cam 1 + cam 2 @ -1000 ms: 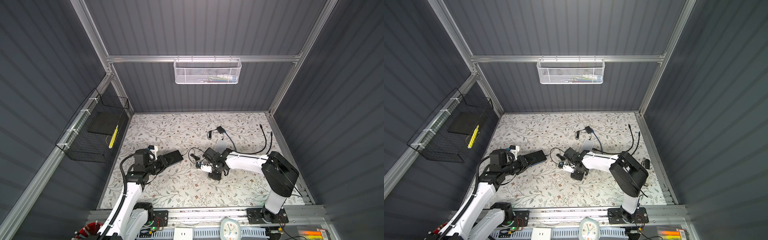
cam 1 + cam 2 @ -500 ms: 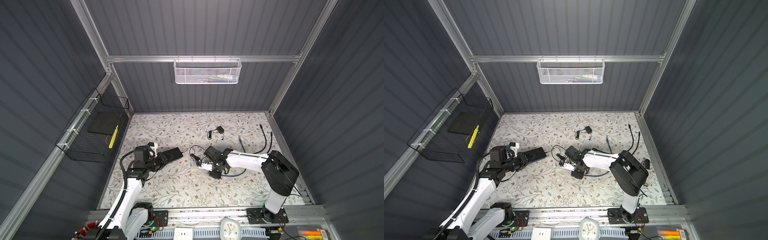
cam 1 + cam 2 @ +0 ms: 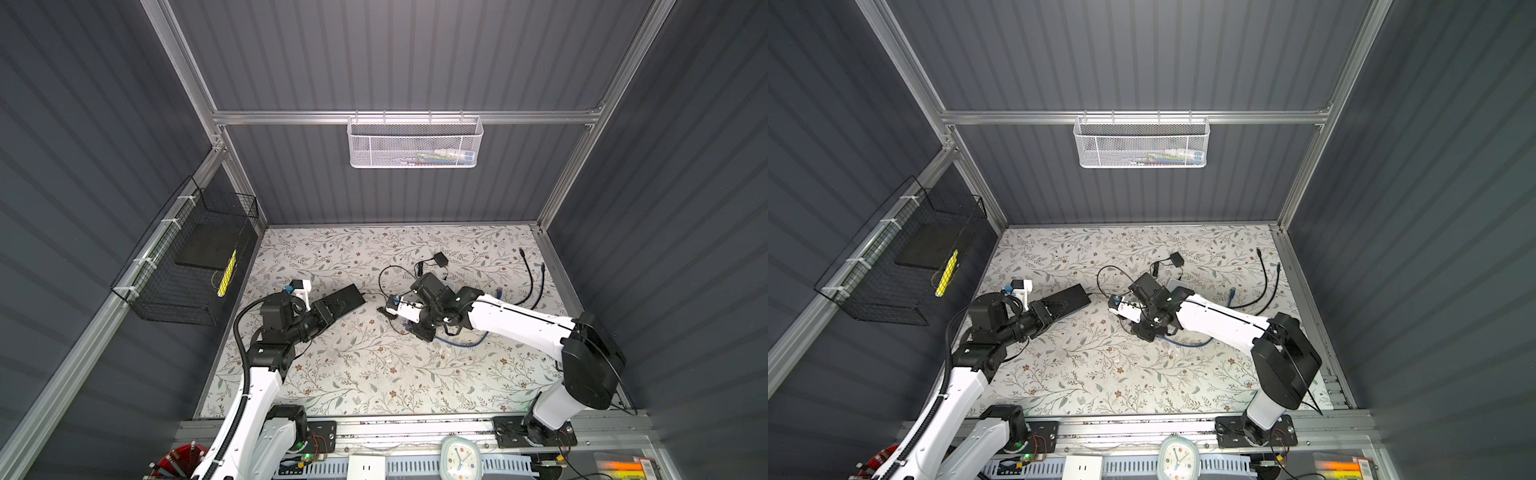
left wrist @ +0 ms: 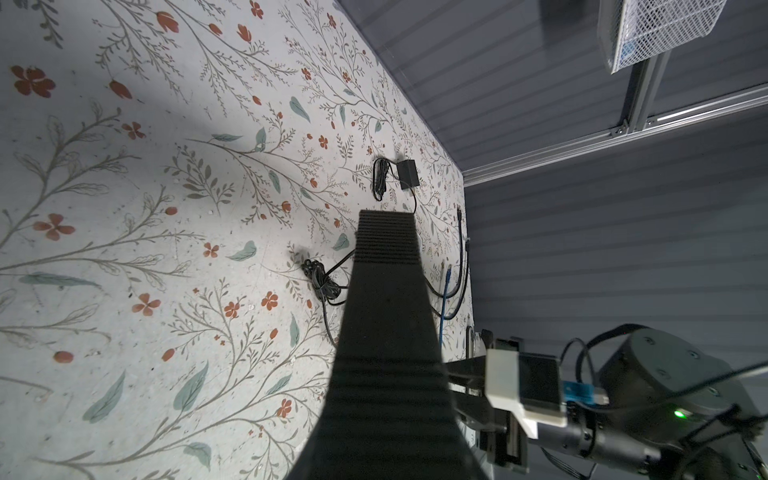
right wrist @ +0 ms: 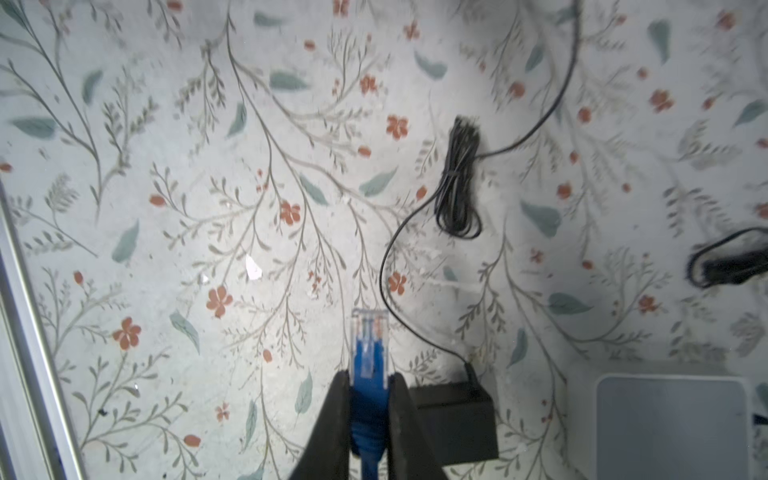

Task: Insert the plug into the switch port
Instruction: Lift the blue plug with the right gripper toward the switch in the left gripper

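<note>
right gripper [image 5: 369, 376] has just closed on the plug [image 5: 369, 332]; left gripper [image 3: 334, 308] clamps the switch [image 3: 349, 295], so alignment looks next.

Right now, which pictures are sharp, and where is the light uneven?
Right wrist view: the plug in the right gripper is sharp, one cable bundle is smeared, and light pools on the middle of the table. Left wrist view: the switch is dark, with little detail. Both top views: bright table, dim walls, rails splayed by the wide lens.
</note>
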### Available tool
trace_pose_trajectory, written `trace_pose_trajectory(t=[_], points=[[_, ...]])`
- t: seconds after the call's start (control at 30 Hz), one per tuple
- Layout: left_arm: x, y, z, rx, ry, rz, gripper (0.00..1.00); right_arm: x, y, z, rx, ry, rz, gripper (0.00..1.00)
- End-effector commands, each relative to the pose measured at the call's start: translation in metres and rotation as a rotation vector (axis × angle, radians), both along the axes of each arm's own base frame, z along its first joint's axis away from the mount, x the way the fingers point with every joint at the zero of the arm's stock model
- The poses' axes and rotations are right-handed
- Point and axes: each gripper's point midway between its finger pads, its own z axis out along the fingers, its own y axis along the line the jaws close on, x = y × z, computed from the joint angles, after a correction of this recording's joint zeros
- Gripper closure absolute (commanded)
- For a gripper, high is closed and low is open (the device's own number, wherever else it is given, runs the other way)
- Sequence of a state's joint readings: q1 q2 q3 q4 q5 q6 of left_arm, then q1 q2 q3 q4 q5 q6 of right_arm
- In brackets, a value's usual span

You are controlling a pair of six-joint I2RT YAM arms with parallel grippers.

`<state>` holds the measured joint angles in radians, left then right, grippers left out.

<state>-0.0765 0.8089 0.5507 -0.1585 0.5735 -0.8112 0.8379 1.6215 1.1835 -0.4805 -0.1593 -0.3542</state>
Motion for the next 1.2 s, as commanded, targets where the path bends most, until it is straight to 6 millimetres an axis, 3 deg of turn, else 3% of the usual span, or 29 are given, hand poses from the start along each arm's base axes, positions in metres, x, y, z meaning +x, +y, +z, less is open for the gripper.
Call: trace_pose_trajectory(t=[0.0, 0.13, 0.5, 0.83, 1.17], points=[[0.008, 0.006, 0.016, -0.025, -0.063, 0.051, 1.0, 0.012, 0.013, 0.019, 0.081, -0.008, -0.077, 0.97], [0.014, 0.007, 0.016, -0.066, -0.061, 0.087, 1.0, 0.022, 0.027, 0.029, 0.144, 0.014, -0.182, 0.97], [0.029, 0.016, 0.015, -0.151, -0.112, 0.184, 1.0, 0.037, 0.086, 0.044, 0.304, -0.011, -0.268, 0.99], [0.051, 0.009, -0.027, -0.209, -0.074, 0.167, 1.0, 0.041, 0.119, 0.027, 0.314, 0.055, -0.198, 0.99], [0.062, 0.001, -0.036, -0.217, -0.072, 0.157, 1.0, 0.033, 0.127, 0.011, 0.328, 0.132, -0.185, 0.99]])
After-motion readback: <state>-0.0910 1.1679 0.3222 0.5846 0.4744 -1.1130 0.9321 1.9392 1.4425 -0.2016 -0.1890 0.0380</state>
